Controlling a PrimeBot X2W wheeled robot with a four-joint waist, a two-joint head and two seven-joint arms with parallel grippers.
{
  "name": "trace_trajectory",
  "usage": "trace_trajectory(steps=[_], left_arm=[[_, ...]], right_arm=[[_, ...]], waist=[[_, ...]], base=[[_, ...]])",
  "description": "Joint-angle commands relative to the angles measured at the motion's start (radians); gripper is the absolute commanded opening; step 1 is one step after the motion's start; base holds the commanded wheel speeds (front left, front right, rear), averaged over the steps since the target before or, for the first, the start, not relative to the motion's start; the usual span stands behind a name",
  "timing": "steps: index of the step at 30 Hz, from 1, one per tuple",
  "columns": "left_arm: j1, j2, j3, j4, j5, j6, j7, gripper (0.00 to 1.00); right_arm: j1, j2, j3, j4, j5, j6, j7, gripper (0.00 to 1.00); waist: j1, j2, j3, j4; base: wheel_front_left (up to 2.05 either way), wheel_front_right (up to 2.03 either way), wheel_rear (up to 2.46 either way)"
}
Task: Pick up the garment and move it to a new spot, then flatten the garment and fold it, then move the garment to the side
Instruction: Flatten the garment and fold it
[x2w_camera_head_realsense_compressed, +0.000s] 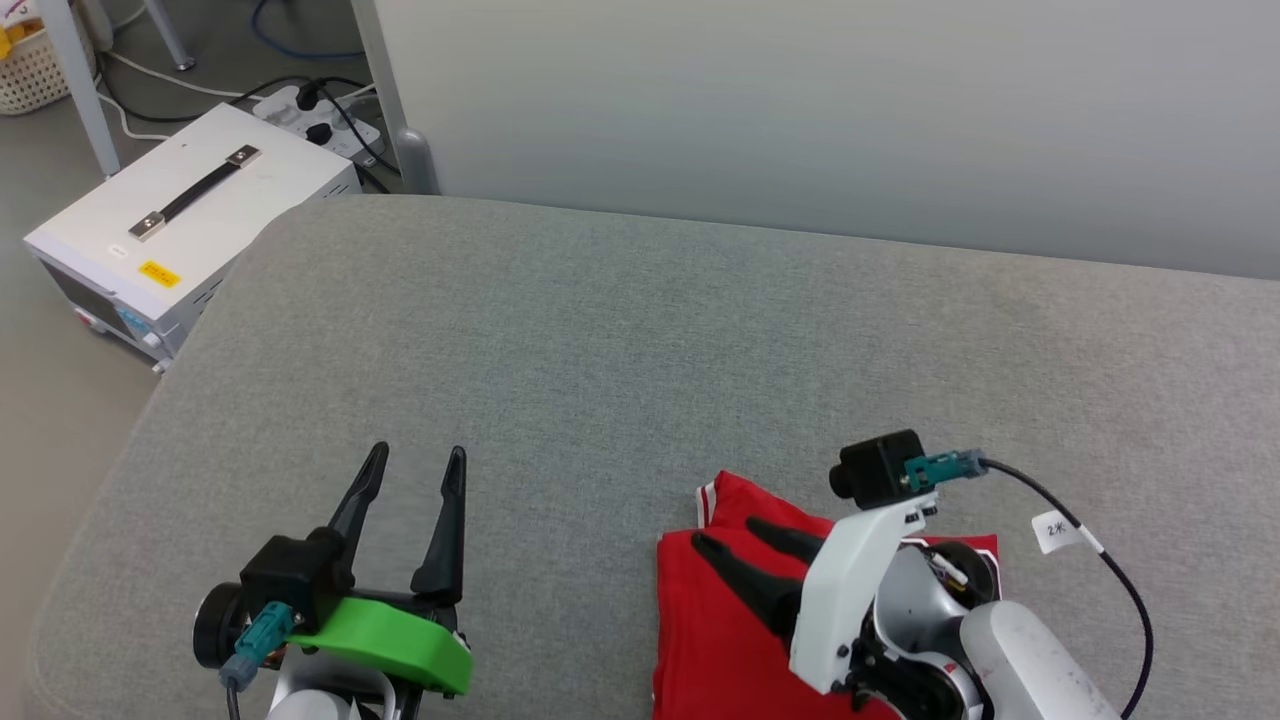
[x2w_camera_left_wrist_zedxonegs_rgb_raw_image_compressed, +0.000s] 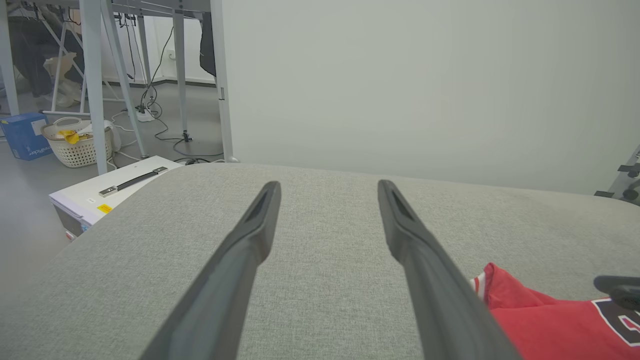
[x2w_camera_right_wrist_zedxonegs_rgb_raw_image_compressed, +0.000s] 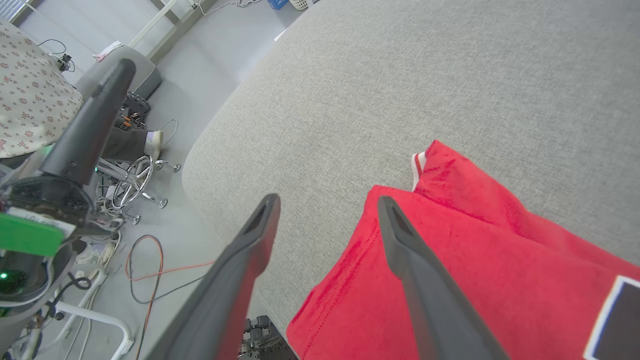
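last step judged done: folded garment at near edge of grey cushion. right gripper jaws open over it; left gripper jaws open, empty. next: lift clear without snagging cloth.

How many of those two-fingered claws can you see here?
2. The left gripper hangs open over the grey cushion at the lower left; the right gripper, also open, is over the red shirt at the lower right.

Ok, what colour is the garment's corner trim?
Red-and-white striped trim on the red garment; right wrist view shows it best.
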Motion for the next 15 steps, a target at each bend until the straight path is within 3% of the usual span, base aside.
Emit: trace_trajectory(steps=[1,4,8,10,15], left_arm=[[0.020,0.001,0.002,-0.002,0.001,-0.003,-0.006,1.00],[0.023,-0.002,0.002,-0.006,0.002,-0.003,-0.006,1.00],[0.023,-0.005,0.000,-0.014,0.001,-0.003,-0.006,1.00],[0.021,-0.009,-0.001,-0.022,0.002,-0.003,-0.006,1.00],[0.019,-0.014,-0.002,-0.035,0.005,-0.003,-0.006,1.00]], right_arm=[[-0.026,-0.003,-0.013,-0.019,-0.042,-0.001,0.005,1.00],[-0.048,-0.010,-0.045,-0.051,-0.153,-0.001,0.002,1.00],[-0.080,-0.079,-0.074,-0.088,-0.260,-0.001,-0.039,1.00],[-0.097,-0.168,-0.143,-0.096,-0.330,-0.001,-0.121,1.00],[-0.082,-0.291,-0.219,-0.087,-0.420,-0.001,-0.246,1.00]], waist=[[0.0000,0.0110,-0.007,-0.015],[0.0000,0.0110,-0.010,-0.031],[0.0000,0.0110,-0.011,-0.052],[0.0000,0.0110,-0.008,-0.076],[0.0000,0.0110,-0.002,-0.100]], base=[[0.00,0.00,0.00],[0.00,0.00,0.00],[0.00,0.00,0.00],[0.00,0.00,0.00],[0.00,0.00,0.00]])
